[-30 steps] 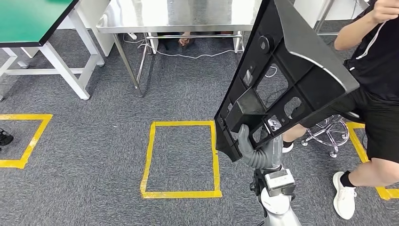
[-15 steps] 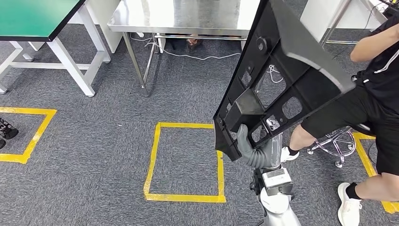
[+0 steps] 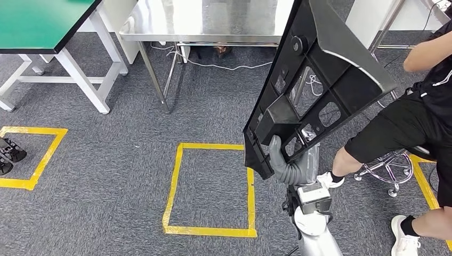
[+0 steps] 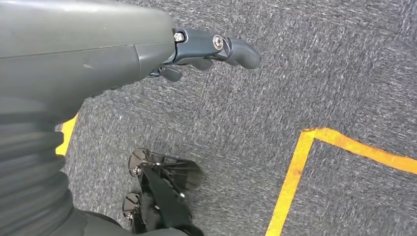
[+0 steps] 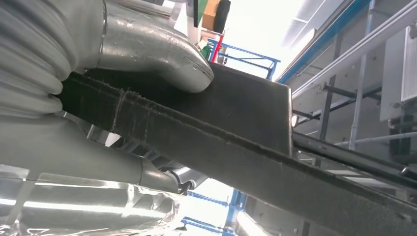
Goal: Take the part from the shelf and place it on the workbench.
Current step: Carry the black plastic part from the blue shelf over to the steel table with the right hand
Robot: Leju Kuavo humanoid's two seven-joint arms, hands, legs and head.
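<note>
The part (image 3: 320,80) is a large black plastic panel with several cut-outs, held up on edge and tilted. My right hand (image 3: 288,162) grips its lower edge; in the right wrist view the thumb (image 5: 162,51) presses on the black edge of the part (image 5: 236,142). The steel-topped workbench (image 3: 202,21) stands ahead, across the grey carpet. My left hand (image 4: 196,49) hangs over the carpet with its fingers slightly curled and nothing in it.
A green-topped white table (image 3: 37,21) stands at the far left. Yellow tape squares (image 3: 210,186) mark the carpet in front of me. A person in black shorts (image 3: 405,128) sits on a stool (image 3: 386,165) close on my right. Cables lie under the workbench.
The whole view has shifted as I moved; the workbench and tape square sit slightly differently in frame. The part stays in my right hand, held the same way.
</note>
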